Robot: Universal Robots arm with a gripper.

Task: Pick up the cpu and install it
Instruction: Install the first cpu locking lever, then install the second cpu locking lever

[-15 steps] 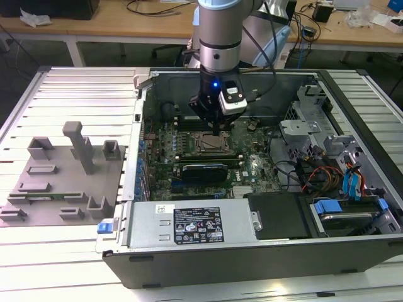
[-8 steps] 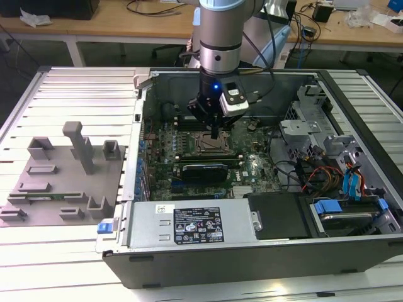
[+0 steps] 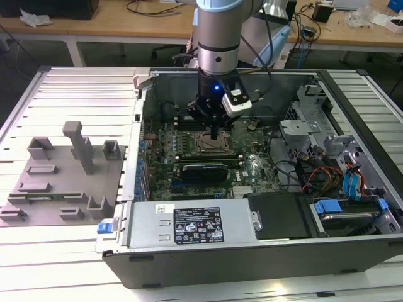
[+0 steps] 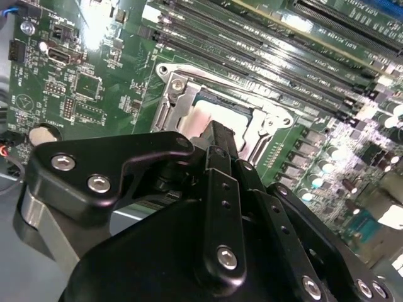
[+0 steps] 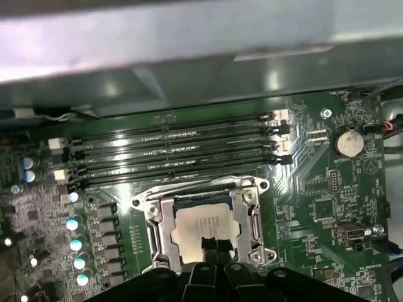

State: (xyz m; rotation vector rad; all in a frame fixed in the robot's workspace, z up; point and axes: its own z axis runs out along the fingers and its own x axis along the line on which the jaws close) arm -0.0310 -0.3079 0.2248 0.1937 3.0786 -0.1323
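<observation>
- Gripper (image 3: pixel 215 133) hangs straight down inside the open computer case (image 3: pixel 252 248), tips right over the socket (image 3: pixel 211 143) on the motherboard (image 3: pixel 252 165).
- In both wrist views the fingers (image 5: pixel 210 246) are pressed together into one narrow black tip; closed, nothing between them.
- Fingertip sits on or just above the cpu (image 5: pixel 204 225); can't tell if it actually touches.
- The cpu lies flat in the socket, silvery top up, square to the metal frame (image 5: pixel 250 217) around it. In the second wrist view the cpu (image 4: pixel 208 118) shows just past the finger (image 4: pixel 220 141).
- Four long memory slots (image 5: pixel 176 151) run parallel just beside one edge of the socket.
- A round coin battery (image 5: pixel 347 142) sits on the board well off to one side of the socket.
- Row of capacitors (image 5: pixel 74 242) with pale tops lines the other side.
- In the exterior view, a silver power supply (image 3: pixel 195 223) runs along the case's near edge, with blue-tabbed drives and cables (image 3: pixel 334 182) toward the exterior view's right.
- A grey fixture tray (image 3: pixel 63 182) with upright posts lies on the slatted table (image 3: pixel 75 82) outside the case, at the exterior view's left.
</observation>
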